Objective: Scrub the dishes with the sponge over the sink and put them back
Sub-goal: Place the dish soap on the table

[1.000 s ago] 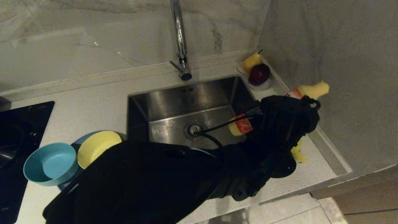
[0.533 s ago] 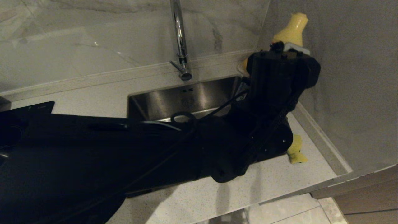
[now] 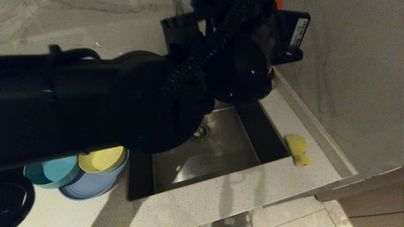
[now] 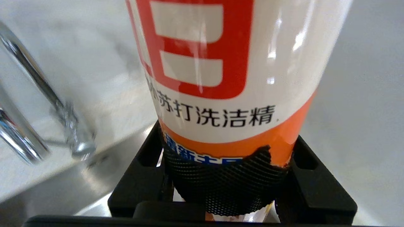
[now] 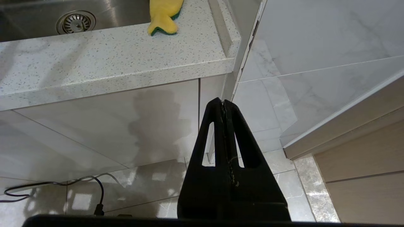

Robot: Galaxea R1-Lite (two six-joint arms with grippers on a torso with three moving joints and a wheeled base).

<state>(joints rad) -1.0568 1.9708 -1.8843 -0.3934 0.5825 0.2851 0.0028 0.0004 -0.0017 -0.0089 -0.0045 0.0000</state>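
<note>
My left gripper (image 4: 227, 148) is shut on a white and orange dish-soap bottle (image 4: 230, 63), held high above the back of the sink (image 3: 221, 151), near the faucet (image 4: 34, 94). In the head view the left arm (image 3: 142, 104) fills the upper left and hides the gripper's fingers. The yellow sponge (image 3: 297, 149) lies on the counter at the sink's right edge, apart from both grippers. The teal bowl (image 3: 52, 171) and the yellow bowl (image 3: 101, 159) sit on the periwinkle plate (image 3: 91, 189), left of the sink. My right gripper (image 5: 223, 102) hangs shut and empty below the counter's front edge.
The drain strainer (image 3: 199, 132) sits in the middle of the basin. A raised ledge (image 3: 315, 132) and a marble wall bound the counter on the right. The faucet and the back corner are hidden behind the left arm in the head view.
The left arm has risen from over the sink's right side, carrying the bottle up and back. It now covers the faucet and the fruit dish and uncovers the sponge.
</note>
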